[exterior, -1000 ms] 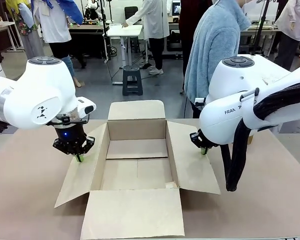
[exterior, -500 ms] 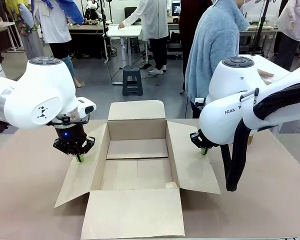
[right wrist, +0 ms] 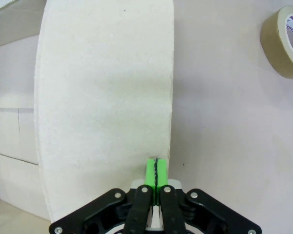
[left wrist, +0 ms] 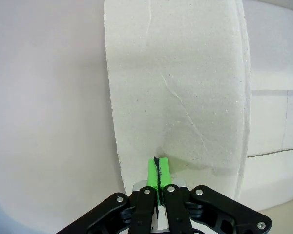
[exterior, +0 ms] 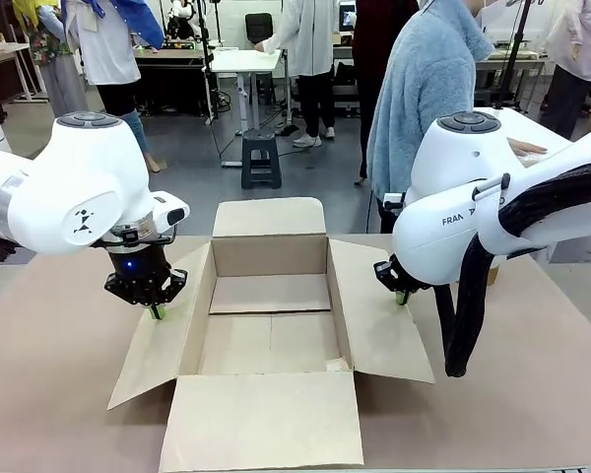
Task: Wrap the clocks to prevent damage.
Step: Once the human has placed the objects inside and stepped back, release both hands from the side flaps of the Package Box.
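The left arm (exterior: 79, 192) and right arm (exterior: 463, 212) are glossy white with rounded joints capped by dark grey discs. The left carries a small black logo and a blue wrist light, the right black "FRA" lettering and a thick ribbed black cable (exterior: 463, 305). The jaws are black with silver screws and bright green pads (left wrist: 152, 171).

Locate the cardboard box (exterior: 271, 340) at the centre of the table (exterior: 49, 394). It stands upright with its top open and its bare floor showing a seam across the middle. All four flaps are folded outward. The left flap (exterior: 167, 335) and right flap (exterior: 374, 315) slope down to the table. The far flap (exterior: 269, 217) leans back away from the box, and the near flap (exterior: 261, 419) lies flat towards you. A roll of tan tape (right wrist: 285, 41) lies flat on the table, well apart from the right flap.
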Tool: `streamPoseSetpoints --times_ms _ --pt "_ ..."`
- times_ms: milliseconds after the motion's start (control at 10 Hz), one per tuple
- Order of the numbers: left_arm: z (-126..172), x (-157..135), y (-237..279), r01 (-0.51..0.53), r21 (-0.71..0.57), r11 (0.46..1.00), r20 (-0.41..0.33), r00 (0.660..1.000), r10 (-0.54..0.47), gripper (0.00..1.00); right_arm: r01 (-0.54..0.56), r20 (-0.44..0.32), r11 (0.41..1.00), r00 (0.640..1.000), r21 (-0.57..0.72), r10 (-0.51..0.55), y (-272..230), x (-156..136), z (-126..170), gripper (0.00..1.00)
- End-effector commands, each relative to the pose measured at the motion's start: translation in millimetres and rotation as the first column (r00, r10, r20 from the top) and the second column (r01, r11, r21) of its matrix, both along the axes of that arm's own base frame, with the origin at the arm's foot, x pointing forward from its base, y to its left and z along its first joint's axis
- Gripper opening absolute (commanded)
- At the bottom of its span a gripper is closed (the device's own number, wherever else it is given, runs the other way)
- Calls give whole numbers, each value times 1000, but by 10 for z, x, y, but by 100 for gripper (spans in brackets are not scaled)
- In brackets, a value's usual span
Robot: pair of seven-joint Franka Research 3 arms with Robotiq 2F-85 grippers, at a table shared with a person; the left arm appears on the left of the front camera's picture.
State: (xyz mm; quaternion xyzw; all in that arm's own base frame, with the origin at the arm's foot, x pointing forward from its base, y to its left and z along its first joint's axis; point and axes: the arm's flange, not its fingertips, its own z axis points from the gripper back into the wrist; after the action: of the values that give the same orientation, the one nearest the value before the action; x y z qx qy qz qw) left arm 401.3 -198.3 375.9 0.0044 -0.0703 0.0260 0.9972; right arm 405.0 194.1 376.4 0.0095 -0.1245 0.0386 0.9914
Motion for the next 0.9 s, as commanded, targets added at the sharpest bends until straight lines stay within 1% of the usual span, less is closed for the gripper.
streamPoseSetpoints --times_ms 0,800 --pt "10 -11 8 -9 20 1000 4 1000 9 0 -2 -4 1000 1000 -9 2 -3 -16 16 1" --pt "10 -11 8 -9 20 1000 4 1000 9 0 -2 -4 1000 1000 -9 2 -3 -16 16 1"
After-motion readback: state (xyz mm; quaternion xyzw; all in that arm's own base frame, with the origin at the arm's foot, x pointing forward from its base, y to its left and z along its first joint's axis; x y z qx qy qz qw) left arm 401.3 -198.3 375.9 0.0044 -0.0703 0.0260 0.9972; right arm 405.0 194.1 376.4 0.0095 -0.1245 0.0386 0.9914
